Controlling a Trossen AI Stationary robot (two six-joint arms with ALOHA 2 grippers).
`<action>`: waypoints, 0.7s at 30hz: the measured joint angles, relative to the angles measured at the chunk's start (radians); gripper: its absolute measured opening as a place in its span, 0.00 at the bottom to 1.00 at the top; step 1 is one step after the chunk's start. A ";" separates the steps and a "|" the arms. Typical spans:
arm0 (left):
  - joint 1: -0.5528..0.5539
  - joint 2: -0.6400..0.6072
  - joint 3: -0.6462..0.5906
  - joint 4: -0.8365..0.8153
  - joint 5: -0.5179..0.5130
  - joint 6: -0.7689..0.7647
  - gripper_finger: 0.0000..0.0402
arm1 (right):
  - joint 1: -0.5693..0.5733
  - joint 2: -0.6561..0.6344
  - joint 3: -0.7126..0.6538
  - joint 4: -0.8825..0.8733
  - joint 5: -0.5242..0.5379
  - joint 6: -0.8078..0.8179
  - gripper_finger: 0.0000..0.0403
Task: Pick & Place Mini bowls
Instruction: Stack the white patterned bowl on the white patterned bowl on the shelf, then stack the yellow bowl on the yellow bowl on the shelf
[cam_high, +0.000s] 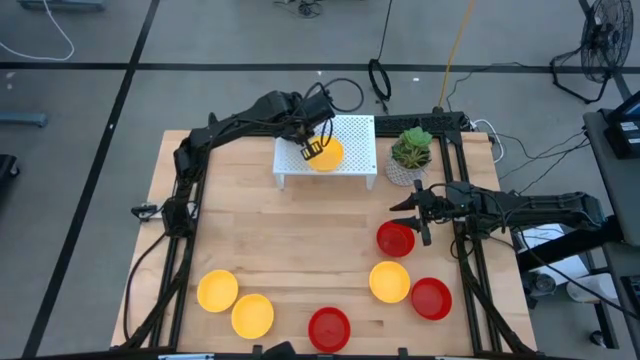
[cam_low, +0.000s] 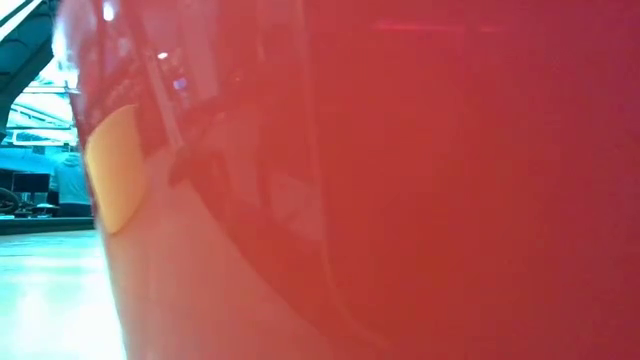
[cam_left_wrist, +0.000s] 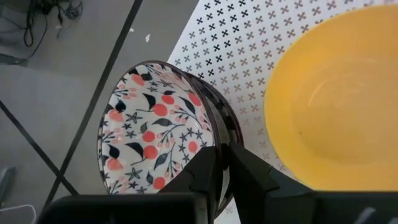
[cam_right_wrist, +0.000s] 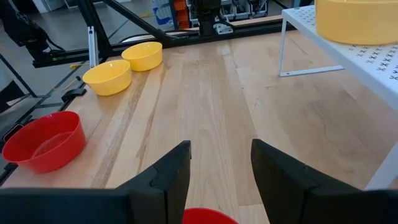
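Note:
A white mini bowl with a red-and-dark pattern (cam_left_wrist: 152, 134) is tipped on edge in my left gripper (cam_left_wrist: 222, 154), over the white perforated rack (cam_high: 355, 130) at the table's far side. A yellow bowl (cam_high: 330, 156) sits on the rack right beside it. On the table stand three yellow bowls (cam_high: 217, 290) (cam_high: 252, 315) (cam_high: 389, 281) and three red ones (cam_high: 395, 239) (cam_high: 431, 298) (cam_high: 329, 328). My right gripper (cam_high: 422, 222) is open and hovers just beyond the red bowl near the right edge, touching nothing. My left gripper pinches the patterned bowl by its rim (cam_left_wrist: 214, 146), one finger (cam_left_wrist: 199, 177) on the painted inner face and one (cam_left_wrist: 252, 177) on the dark outer wall. The bowl stands tilted on its side, its opening turned away from the yellow bowl (cam_left_wrist: 336, 93); whether it touches the rack I cannot tell.
A potted green plant (cam_high: 411, 150) stands right of the rack. The low view is filled by a red bowl (cam_low: 400, 180) close to the lens. Bare wooden table (cam_high: 280, 240) lies between the rack and the bowls along the near edge.

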 joint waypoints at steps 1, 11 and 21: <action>0.000 0.000 0.000 0.003 0.000 -0.013 0.10 | 0.000 0.000 0.000 0.000 0.000 0.000 0.39; -0.014 -0.001 0.000 0.010 -0.007 -0.030 0.21 | 0.000 0.000 0.000 0.000 0.000 0.000 0.39; -0.063 -0.096 0.001 0.013 -0.070 -0.071 0.49 | 0.000 0.000 -0.001 -0.001 0.000 0.000 0.39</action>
